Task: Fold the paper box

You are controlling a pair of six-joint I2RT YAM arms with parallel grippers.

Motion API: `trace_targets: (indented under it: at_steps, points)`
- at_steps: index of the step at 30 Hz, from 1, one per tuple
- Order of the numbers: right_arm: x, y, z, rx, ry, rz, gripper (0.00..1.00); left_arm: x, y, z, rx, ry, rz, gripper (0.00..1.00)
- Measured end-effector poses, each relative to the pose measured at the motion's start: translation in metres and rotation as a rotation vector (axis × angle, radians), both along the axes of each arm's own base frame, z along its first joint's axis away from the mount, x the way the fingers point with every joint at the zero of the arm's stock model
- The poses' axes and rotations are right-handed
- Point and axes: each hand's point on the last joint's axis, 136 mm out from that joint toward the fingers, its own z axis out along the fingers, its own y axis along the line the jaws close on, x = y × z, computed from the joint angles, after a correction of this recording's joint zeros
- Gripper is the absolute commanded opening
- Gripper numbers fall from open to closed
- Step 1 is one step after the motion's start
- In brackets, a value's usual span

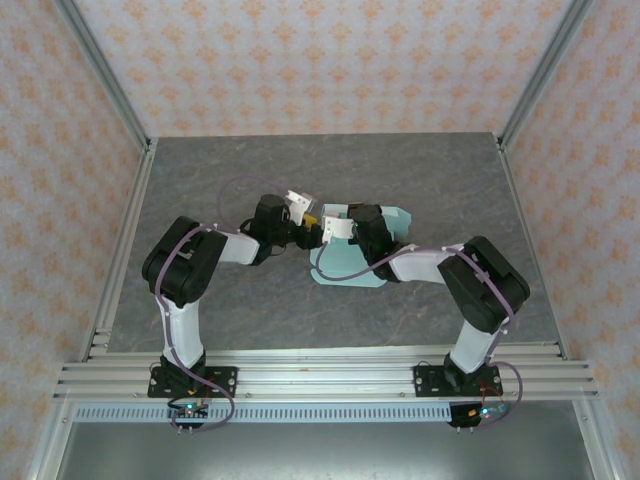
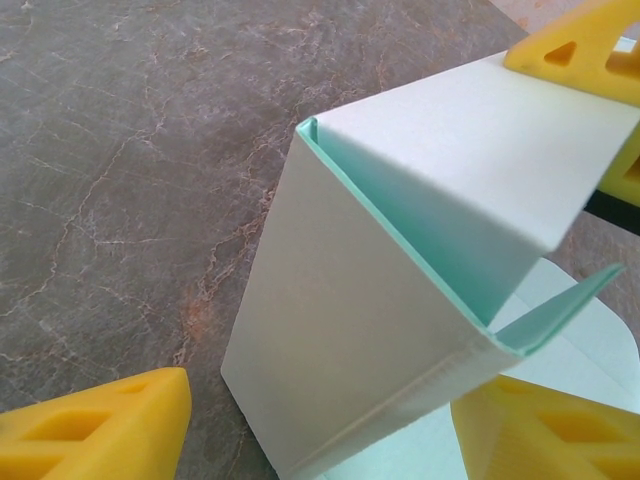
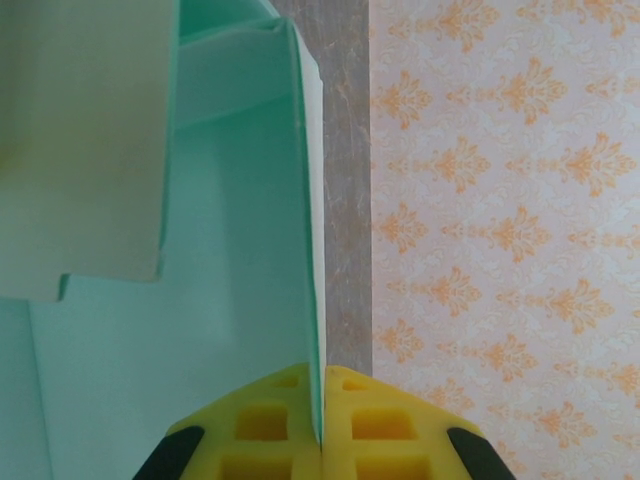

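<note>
The paper box (image 1: 347,266) is pale mint-blue card, partly folded, lying mid-table between both arms. In the left wrist view one box wall (image 2: 370,320) stands up with a flap bent over its top. My left gripper (image 2: 320,430) is open and straddles that wall, its yellow fingertips (image 2: 100,425) off the card on the left side. My right gripper (image 3: 323,400) is shut on a thin upright card wall (image 3: 250,250), seen edge-on between its pads. From above, the left gripper (image 1: 310,220) and right gripper (image 1: 332,228) meet at the box's far left corner.
The grey marbled table (image 1: 200,180) has open room around the box. Metal frame posts (image 1: 105,90) and patterned walls close in the left, right and back. The right gripper's yellow fingers (image 2: 585,45) show at the top right of the left wrist view.
</note>
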Motion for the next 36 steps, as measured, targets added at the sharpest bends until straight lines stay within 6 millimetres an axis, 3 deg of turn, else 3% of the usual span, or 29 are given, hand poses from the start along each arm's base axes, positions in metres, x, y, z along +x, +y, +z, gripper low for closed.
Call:
trace_targets:
  at_steps: [16,28,36]
  points:
    - [-0.002,0.003,-0.001,0.023,0.024,0.010,0.00,-0.004,0.002,-0.003,-0.007,-0.010,0.006,0.74]
    - [-0.003,0.003,-0.001,0.037,0.048,0.003,0.00,-0.002,0.002,-0.002,-0.057,0.024,0.080,0.61]
    - [-0.003,0.004,0.002,0.056,0.059,0.000,0.00,-0.003,0.011,0.002,-0.058,0.008,0.162,0.61]
